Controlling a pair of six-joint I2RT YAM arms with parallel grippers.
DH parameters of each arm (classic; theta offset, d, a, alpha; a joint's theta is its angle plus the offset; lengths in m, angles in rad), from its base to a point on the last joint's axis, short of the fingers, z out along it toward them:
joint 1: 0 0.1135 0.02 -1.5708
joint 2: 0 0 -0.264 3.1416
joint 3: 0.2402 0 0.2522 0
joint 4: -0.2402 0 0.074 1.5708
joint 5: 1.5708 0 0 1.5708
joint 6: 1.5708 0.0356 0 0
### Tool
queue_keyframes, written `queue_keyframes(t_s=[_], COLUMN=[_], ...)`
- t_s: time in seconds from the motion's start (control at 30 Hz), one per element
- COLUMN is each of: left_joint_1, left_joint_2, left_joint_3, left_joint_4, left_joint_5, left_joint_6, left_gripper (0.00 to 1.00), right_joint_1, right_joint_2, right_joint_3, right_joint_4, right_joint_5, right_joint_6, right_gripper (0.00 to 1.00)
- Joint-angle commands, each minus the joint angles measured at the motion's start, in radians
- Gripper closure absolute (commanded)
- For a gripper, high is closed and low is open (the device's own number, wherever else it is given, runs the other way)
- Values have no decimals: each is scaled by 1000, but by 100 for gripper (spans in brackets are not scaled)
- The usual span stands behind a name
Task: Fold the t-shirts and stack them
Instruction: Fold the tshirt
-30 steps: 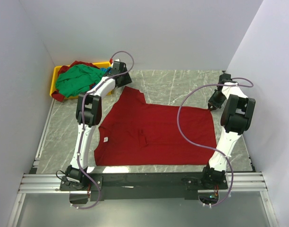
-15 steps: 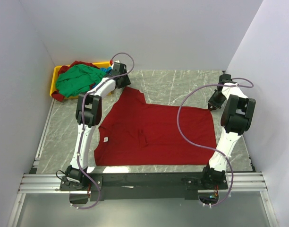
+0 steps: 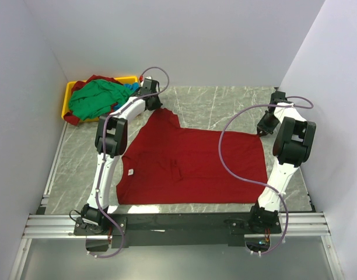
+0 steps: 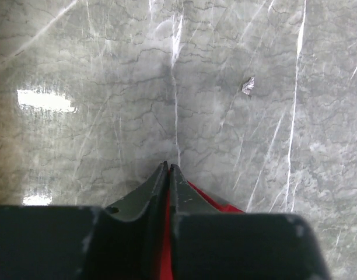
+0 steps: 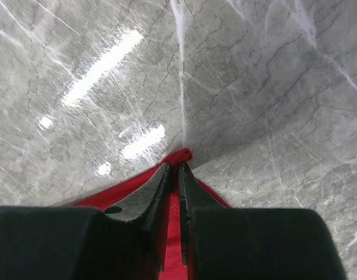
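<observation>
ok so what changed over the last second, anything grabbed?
The left gripper closed on the far-left corner of the deep red t-shirt, its wrist nudging slightly; the wrist view shows red cloth between its shut jaws. Unchanged: the right gripper pinching the far-right corner, the shirt flat on the table, the other t-shirts heaped in the yellow tray.

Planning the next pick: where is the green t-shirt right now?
In the top view, the green t-shirt lies heaped in the yellow tray at the far left corner, up-left of the spread deep red t-shirt.
</observation>
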Motion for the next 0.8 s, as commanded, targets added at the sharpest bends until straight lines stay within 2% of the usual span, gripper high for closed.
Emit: queue_keyframes(t_s=[0.0,0.1,0.4,0.47,0.6,0.77], left_joint_1=[-5,-5,1,8,45,70], left_joint_2=[-19,-17,-84,-108,-163,-149], left_joint_3=[-9,-6,-1,-7,-35,-9], left_joint_4=[-53,-61,-35,-6,45,70], left_joint_5=[1,-6,-51,-37,10,98], left_joint_6=[9,9,29,32,25,32], left_gripper=[93,100,100,99,100,100], right_joint_1=[-3,0,9,9,10,12], right_joint_2=[-32,-31,-32,-35,-32,0], right_joint_3=[-6,2,36,50,112,232], right_joint_4=[8,4,-18,-27,-47,-90], right_joint_5=[4,4,-24,-24,-30,-30], right_joint_6=[-3,-7,-1,5,5,-4], right_gripper=[86,88,96,100,100,100])
